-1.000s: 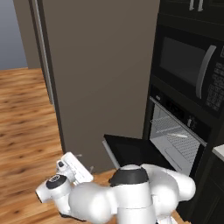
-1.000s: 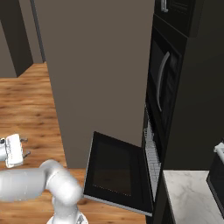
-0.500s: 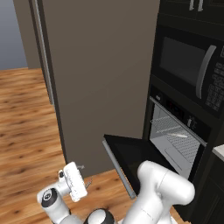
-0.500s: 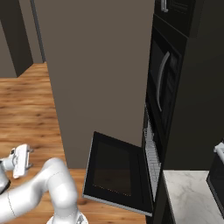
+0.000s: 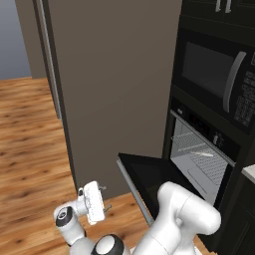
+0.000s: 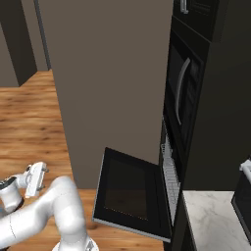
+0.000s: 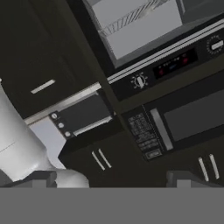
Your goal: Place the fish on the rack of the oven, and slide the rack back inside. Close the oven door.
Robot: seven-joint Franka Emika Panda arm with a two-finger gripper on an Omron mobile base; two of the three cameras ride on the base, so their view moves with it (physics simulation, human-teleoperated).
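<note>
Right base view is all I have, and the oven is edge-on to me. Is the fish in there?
Observer: Yes. The left base view shows the fish lying on the rack inside the oven.
Operator: Is the gripper carrying anything?
Observer: No. The hand view shows its finger tips wide apart with nothing between them, so the gripper is open.
Operator: Which way is the hand pointing?
Observer: Toward the oven. The hand view, rolled over, takes in the knob on the control strip and the light grey inside.
</note>
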